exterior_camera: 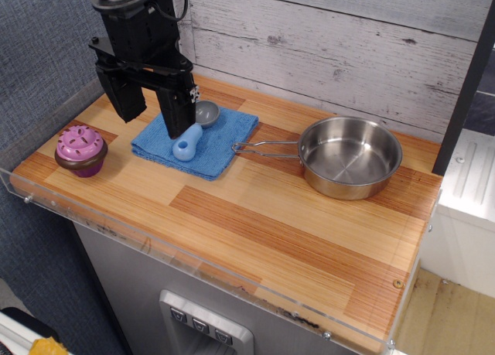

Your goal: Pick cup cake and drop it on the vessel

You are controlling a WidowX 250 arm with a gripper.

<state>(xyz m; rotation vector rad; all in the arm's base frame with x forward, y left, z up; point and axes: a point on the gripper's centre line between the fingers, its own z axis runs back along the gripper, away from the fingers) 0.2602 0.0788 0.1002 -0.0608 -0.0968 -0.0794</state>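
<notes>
The cup cake [81,149] with pink-purple holed frosting, brown rim and purple base stands upright at the left end of the wooden counter. The vessel [349,156], a shiny steel pan with a thin wire handle pointing left, sits at the right. My gripper [151,115] hangs over the back left of the counter, above the left part of a blue cloth. Its two black fingers [176,106] are spread wide apart with nothing between them. It is to the right of and behind the cup cake, apart from it.
A blue cloth [224,142] lies between cup cake and pan, with a blue-handled grey scoop [195,134] on it. A clear plastic lip [193,258] runs along the counter's front and right edges. A plank wall stands behind.
</notes>
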